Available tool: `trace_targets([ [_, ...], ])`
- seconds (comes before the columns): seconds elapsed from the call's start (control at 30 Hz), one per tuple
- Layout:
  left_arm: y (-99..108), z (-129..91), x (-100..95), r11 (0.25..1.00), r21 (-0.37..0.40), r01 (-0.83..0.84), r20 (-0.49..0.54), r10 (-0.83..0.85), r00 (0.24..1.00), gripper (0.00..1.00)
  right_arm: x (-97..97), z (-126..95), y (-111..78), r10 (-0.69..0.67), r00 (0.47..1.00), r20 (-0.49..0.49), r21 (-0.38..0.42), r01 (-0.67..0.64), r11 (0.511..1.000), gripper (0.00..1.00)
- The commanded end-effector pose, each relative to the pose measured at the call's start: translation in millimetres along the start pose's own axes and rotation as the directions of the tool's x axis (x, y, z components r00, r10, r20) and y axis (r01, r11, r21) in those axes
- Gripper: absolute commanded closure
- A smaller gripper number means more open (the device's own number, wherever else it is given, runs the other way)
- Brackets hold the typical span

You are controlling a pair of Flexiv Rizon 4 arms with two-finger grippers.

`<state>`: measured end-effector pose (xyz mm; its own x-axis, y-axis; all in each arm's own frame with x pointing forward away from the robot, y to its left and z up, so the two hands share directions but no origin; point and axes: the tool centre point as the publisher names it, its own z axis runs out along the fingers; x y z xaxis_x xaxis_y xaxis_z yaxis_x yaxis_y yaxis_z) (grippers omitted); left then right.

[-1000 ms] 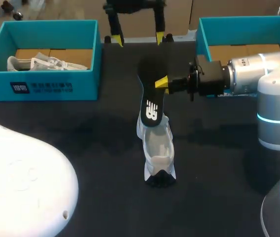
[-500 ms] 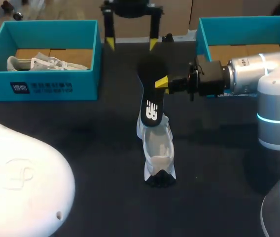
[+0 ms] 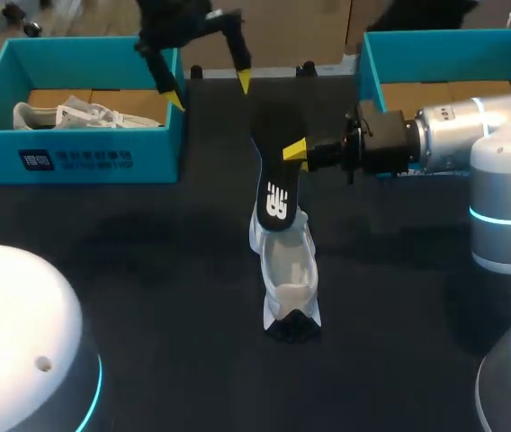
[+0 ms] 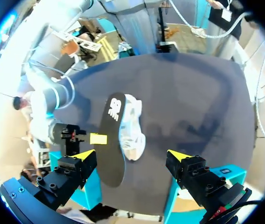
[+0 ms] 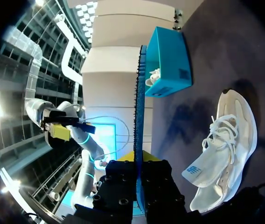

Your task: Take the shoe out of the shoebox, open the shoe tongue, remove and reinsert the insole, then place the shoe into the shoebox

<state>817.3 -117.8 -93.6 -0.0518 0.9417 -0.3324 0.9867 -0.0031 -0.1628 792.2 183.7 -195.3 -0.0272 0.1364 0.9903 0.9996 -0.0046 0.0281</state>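
Lying unboxed at mid-table, the shoe is stripped of its insole, pinched in the right gripper; left gripper is spread wide; reinsertion and boxing are judged pending.

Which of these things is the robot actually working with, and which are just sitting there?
In use: the white shoe on the table; the black insole, held in the right gripper; probably the empty-looking shoebox.
Just lying about: the second shoebox with the other shoe inside.
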Motion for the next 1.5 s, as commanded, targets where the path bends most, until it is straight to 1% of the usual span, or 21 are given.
trace_targets([
  [0.03, -4.0, 2.2, 9.5, 1.000, -0.016, -0.022, 0.388, 0.027, 0.921, 0.00, 0.8, 0.8, -0.4, 0.001, 1.000, 0.005, 0.000, -0.001, 1.000, 1.00],
  [0.07, -3.5, 4.6, 15.9, 0.999, 0.013, -0.044, 0.435, 0.034, 0.900, 0.00, 0.8, 0.8, -0.4, 0.001, 1.000, 0.005, 0.000, -0.001, 1.000, 1.00],
  [0.17, -0.6, 15.0, 38.0, 0.993, 0.040, -0.110, 0.579, 0.067, 0.813, 0.00, 0.8, 0.8, -0.4, 0.001, 1.000, 0.005, 0.000, -0.001, 1.000, 1.00],
  [0.23, 0.2, 21.4, 47.8, 0.988, 0.030, -0.151, 0.677, 0.090, 0.730, 0.00, 0.8, 0.8, -0.4, 0.001, 1.000, 0.005, 0.000, -0.001, 1.000, 1.00],
  [0.27, 0.2, 24.1, 50.7, 0.982, 0.051, -0.182, 0.723, 0.089, 0.685, 0.00, 0.8, 0.8, -0.4, 0.001, 1.000, 0.005, 0.000, -0.001, 1.000, 1.00],
  [0.3, 0.2, 26.0, 52.8, 0.965, 0.114, -0.237, 0.726, 0.082, 0.683, 0.00, 0.8, 0.8, -0.4, 0.001, 1.000, 0.005, 0.000, -0.001, 1.000, 1.00],
  [0.63, 0.2, 26.0, 52.8, 0.965, 0.114, -0.237, 0.726, 0.082, 0.683, 0.00, 0.8, 0.8, -0.4, 0.001, 1.000, 0.005, 0.000, -0.001, 1.000, 1.00],
  [0.7, -0.3, 42.4, 47.5, 0.968, 0.076, -0.241, 0.691, 0.123, 0.713, 0.00, 0.8, 0.8, -0.4, 0.001, 1.000, 0.005, 0.000, -0.001, 1.000, 1.00],
  [0.77, -0.1, 52.2, 45.8, 0.963, 0.069, -0.261, 0.726, 0.131, 0.675, 0.00, 0.8, 0.8, -0.4, 0.001, 1.000, 0.005, 0.000, -0.001, 1.000, 1.00],
  [0.8, 1.1, 57.3, 44.7, 0.971, 0.037, -0.236, 0.723, 0.137, 0.677, 0.00, 0.8, 0.8, -0.4, 0.001, 1.000, 0.005, 0.000, -0.001, 1.000, 1.00],
  [0.87, 2.8, 63.7, 42.6, 0.967, -0.008, -0.256, 0.765, 0.171, 0.621, 0.00, 0.8, 0.8, -0.4, 0.001, 1.000, 0.005, 0.000, -0.001, 1.000, 1.00],
  [0.9, 3.7, 67.4, 41.1, 0.971, -0.055, -0.232, 0.777, 0.188, 0.601, 0.00, 0.8, 0.8, -0.4, 0.001, 1.000, 0.005, 0.000, -0.001, 1.000, 1.00],
  [0.93, 3.9, 69.1, 40.4, 0.968, -0.060, -0.244, 0.790, 0.196, 0.581, 0.00, 0.8, 0.8, -0.4, 0.001, 1.000, 0.005, 0.000, -0.001, 1.000, 1.00],
  [0.97, 6.1, 70.3, 41.3, 0.969, -0.048, -0.244, 0.799, 0.184, 0.572, 0.00, 0.8, 0.8, -0.4, 0.001, 1.000, 0.005, 0.000, -0.001, 1.000, 1.00],
  [1.27, 6.1, 70.3, 41.3, 0.969, -0.048, -0.244, 0.799, 0.184, 0.572, 0.00, 0.8, 0.8, -0.4, 0.001, 1.000, 0.005, 0.000, -0.001, 1.000, 1.00],
  [1.33, 6.3, 76.0, 33.0, 0.974, -0.122, -0.190, 0.792, 0.211, 0.573, 0.00, 0.8, 0.8, -0.4, 0.001, 1.000, 0.005, 0.000, -0.001, 1.000, 1.00],
  [1.37, 6.1, 76.9, 31.6, 0.975, -0.114, -0.190, 0.808, 0.202, 0.553, 0.00, 0.8, 0.8, -0.4, 0.001, 1.000, 0.005, 0.000, -0.001, 1.000, 1.00],
  [1.4, 6.4, 79.4, 28.0, 0.976, -0.134, -0.170, 0.815, 0.207, 0.541, 0.00, 0.8, 0.8, -0.4, 0.001, 1.000, 0.005, 0.000, -0.001, 1.000, 1.00],
  [1.43, 6.6, 82.0, 25.3, 0.972, -0.184, -0.145, 0.810, 0.233, 0.538, 0.00, 0.8, 0.8, -0.4, 0.001, 1.000, 0.005, 0.000, -0.001, 1.000, 1.00],
  [1.47, 7.0, 83.3, 23.7, 0.974, -0.172, -0.146, 0.822, 0.224, 0.524, 0.00, 0.8, 0.8, -0.4, 0.001, 1.000, 0.005, 0.000, -0.001, 1.000, 1.00],
  [1.5, 8.8, 84.9, 20.4, 0.976, -0.186, -0.116, 0.835, 0.219, 0.505, 0.00, 0.8, 0.8, -0.4, 0.001, 1.000, 0.005, 0.000, -0.001, 1.000, 1.00],
])
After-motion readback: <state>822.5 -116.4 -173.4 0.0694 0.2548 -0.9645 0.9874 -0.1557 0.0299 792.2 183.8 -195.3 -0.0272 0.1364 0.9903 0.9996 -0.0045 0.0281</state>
